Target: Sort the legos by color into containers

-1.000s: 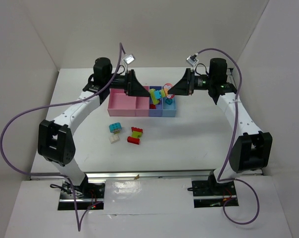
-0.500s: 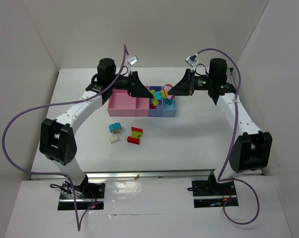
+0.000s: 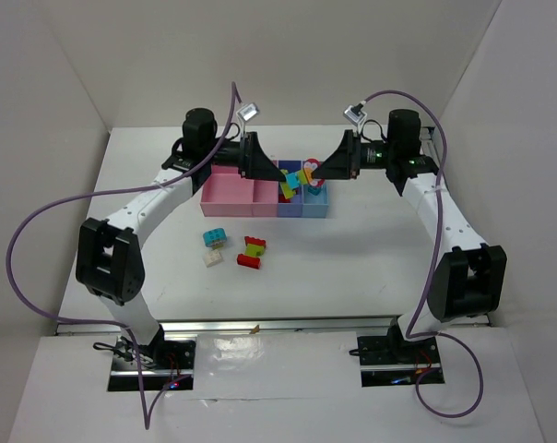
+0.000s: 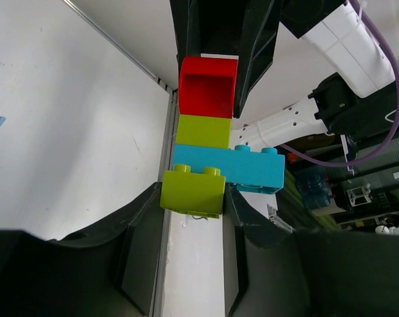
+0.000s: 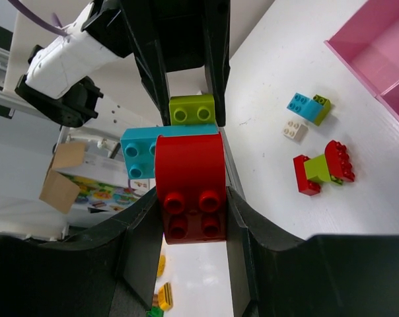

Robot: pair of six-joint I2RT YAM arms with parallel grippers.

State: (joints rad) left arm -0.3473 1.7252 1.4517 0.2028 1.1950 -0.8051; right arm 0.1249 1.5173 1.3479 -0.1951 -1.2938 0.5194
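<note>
Left pincer [image 4: 191, 198], right pincer [image 5: 191, 205] both clamped on one four-brick lego stack [image 4: 203, 131]; four bins [image 3: 225, 190].

the white table [image 3: 371, 258] carries a row of four joined containers [image 3: 225, 197] at about 12 o'clock from its centre. at 7 o'clock from them lie loose bricks: a teal and yellow-green pair [image 3: 214, 238], a whitish brick [image 3: 212, 258] just beside it at 6 o'clock, and a red and yellow-green cluster [image 3: 253, 251] at 3 o'clock.
</note>
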